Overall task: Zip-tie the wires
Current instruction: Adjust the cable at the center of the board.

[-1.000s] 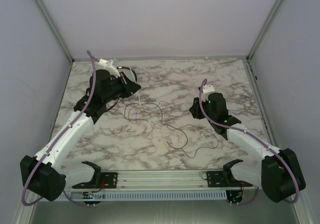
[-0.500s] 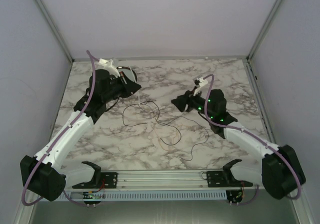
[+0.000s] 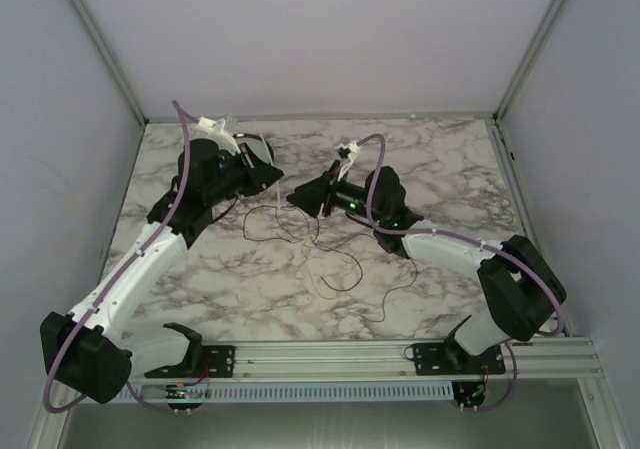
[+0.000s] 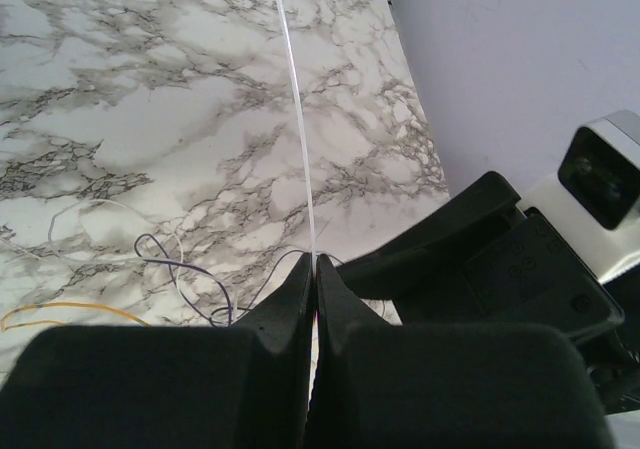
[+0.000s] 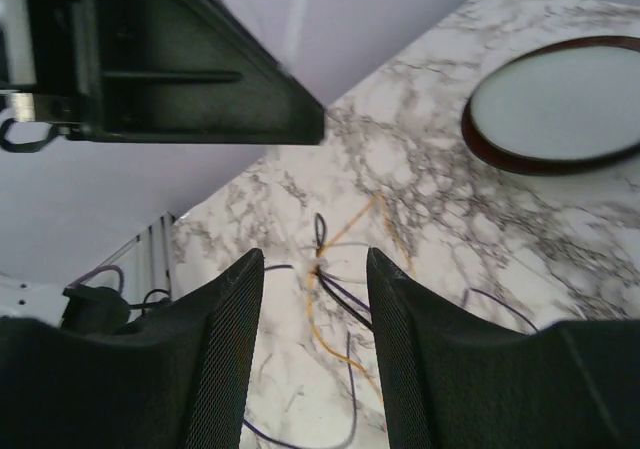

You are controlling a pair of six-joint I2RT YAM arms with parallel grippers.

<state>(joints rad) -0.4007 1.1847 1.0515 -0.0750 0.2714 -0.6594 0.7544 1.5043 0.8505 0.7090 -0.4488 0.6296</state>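
Pinches the zip tie (image 4: 298,119) in the tight-closed left gripper (image 4: 312,269); poises the right gripper (image 5: 315,259), half-spread and empty, over the wires (image 5: 335,294) sprawled loose on the table (image 3: 450,169). Could catch only 1 strand, or knock the tie.

Left claw (image 3: 276,177) close beside right claw (image 3: 298,197), wires (image 5: 335,297) sprawled below, dish (image 5: 560,99) behind

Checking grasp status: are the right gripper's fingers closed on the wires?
No, the right gripper is open; the wires show through the gap.
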